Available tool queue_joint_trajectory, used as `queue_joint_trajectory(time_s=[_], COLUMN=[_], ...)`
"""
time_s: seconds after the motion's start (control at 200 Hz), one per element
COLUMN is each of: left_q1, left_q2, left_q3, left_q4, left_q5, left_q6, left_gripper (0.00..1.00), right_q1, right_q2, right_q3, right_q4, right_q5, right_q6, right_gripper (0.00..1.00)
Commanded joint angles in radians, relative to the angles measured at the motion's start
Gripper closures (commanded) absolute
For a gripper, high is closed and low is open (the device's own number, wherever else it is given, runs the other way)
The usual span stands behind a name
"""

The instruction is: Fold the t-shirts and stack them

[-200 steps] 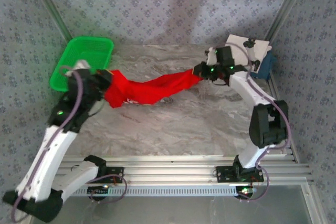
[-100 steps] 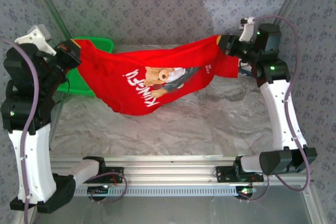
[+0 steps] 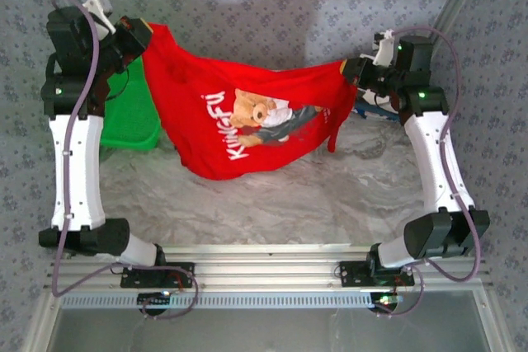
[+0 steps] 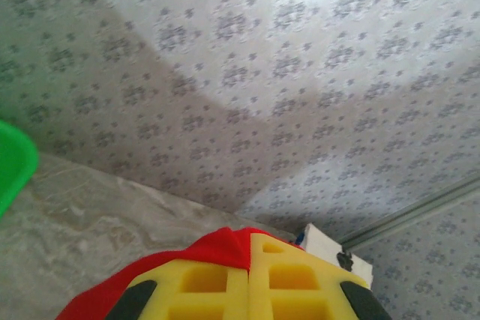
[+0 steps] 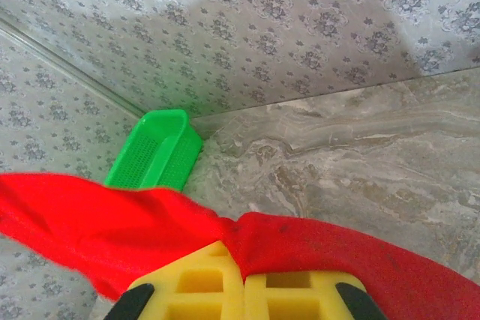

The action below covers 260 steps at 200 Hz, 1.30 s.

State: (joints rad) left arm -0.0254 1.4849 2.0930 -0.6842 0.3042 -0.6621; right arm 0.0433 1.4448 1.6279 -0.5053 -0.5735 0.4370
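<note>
Quick status from my end: the red tee [image 3: 247, 121] is up in the air, strung across the upper middle of the top view between the two arms. Left gripper [image 3: 136, 39] is clamped shut on one end at the upper left. Right gripper [image 3: 351, 69] is clamped on the other end at the upper right, a bit lower, so the shirt hangs slanted and sags in the middle over the bench [image 3: 289, 204]. In both wrist views I can see red cloth pinched between the yellow pads [image 5: 195, 290]

Progress-wise I'd call this the spread-out stage. There's no fold in this one yet, so it needs laying flat, folding, then stacking. At the lower right of the left wrist view there's what looks like a folded white tee [image 4: 324, 243] with a sliver of blue beside it, probably the pile

The tee is thin, soft knit, drapey and wrinkly, with the bear print and white lettering facing the camera and one sleeve dangling on the right. The bench is smooth, grey, marble-look. The basket [image 3: 132, 121] at the left is rigid green plastic mesh, rectangular
</note>
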Motion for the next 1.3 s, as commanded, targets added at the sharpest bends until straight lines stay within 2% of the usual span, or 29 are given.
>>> queue_joint_trajectory(time_s=[0.0,0.125,0.265,0.36,0.49,0.565,0.725,0.814,0.879,0.994,1.099,1.194,1.294], left_q1=[0.006,0.006,0.005,0.006,0.006,0.005,0.003,0.002,0.002,0.002,0.002,0.001,0.002], left_q2=[-0.052,-0.168,-0.380,-0.508,-0.587,-0.592,-0.584,-0.559,-0.533,-0.494,-0.489,-0.502,-0.515], left_q3=[0.092,-0.075,-0.413,-0.581,-0.754,-0.841,-1.006,-1.071,-1.106,-1.151,-1.167,-1.181,-1.198], left_q4=[0.039,0.050,0.050,0.034,0.032,0.052,0.120,0.145,0.148,0.161,0.144,0.127,0.119], left_q5=[0.049,0.055,0.009,-0.028,-0.037,-0.036,-0.054,-0.054,-0.076,-0.109,-0.136,-0.152,-0.155], left_q6=[0.032,0.025,-0.015,-0.033,-0.062,-0.074,-0.073,-0.058,-0.046,-0.032,-0.024,-0.015,-0.009], left_gripper=[1.00,1.00,1.00,1.00,1.00,1.00,1.00,1.00,1.00,1.00,1.00,1.00,1.00], right_q1=[-0.006,0.006,0.013,0.015,0.020,0.021,0.051,0.060,0.056,0.060,0.087,0.125,0.184], right_q2=[-0.039,-0.143,-0.280,-0.369,-0.426,-0.386,-0.169,-0.019,0.090,0.229,0.216,0.146,0.030], right_q3=[0.042,-0.092,-0.296,-0.418,-0.569,-0.619,-0.649,-0.619,-0.566,-0.446,-0.353,-0.345,-0.426], right_q4=[0.052,0.042,-0.046,-0.111,-0.170,-0.211,-0.224,-0.210,-0.178,-0.139,-0.192,-0.354,-0.465], right_q5=[-0.085,-0.142,-0.168,-0.188,-0.214,-0.218,-0.188,-0.183,-0.171,-0.120,-0.053,0.065,0.195], right_q6=[0.002,-0.011,0.041,0.108,0.174,0.163,0.084,0.023,0.011,0.007,-0.025,-0.091,-0.091], right_gripper=[1.00,1.00,1.00,1.00,1.00,1.00,0.91,0.80,0.67,0.55,0.43,0.43,0.43])
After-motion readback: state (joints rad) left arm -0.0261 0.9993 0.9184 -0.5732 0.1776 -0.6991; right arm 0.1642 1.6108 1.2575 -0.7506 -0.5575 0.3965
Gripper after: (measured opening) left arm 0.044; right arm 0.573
